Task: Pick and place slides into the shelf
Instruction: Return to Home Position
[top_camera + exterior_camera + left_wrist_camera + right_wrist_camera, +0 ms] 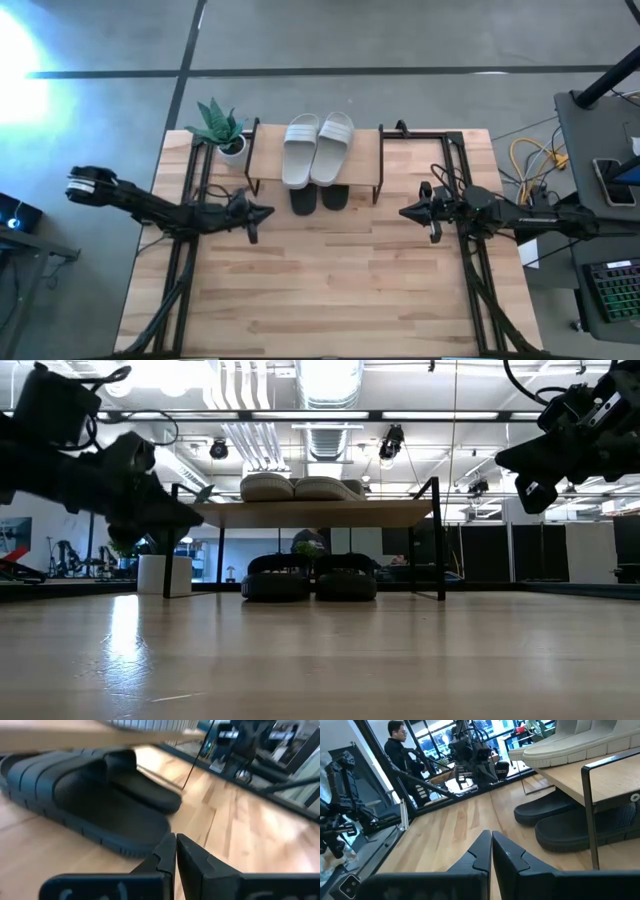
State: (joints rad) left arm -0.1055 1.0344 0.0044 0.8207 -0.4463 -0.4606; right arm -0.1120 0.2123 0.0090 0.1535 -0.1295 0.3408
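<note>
The pale grey-white pair of slides [317,148] lies side by side on the shelf's [265,160] plank top. The black pair [319,197] sits on the tabletop beneath the shelf, ends sticking out toward the near edge; it also shows in the low view [310,579] and in both wrist views [95,805] [560,822]. My left gripper [268,212] hovers shut, left of the black slides and clear of them [175,851]. My right gripper [404,212] hovers shut on their right [490,847]. Neither holds anything.
A small potted plant [224,130] stands on the table by the shelf's left end. Black metal frames [455,180] run along both table sides under the arms. Bare wooden tabletop [330,290] stretches toward the near edge. A person [397,745] stands in the room beyond.
</note>
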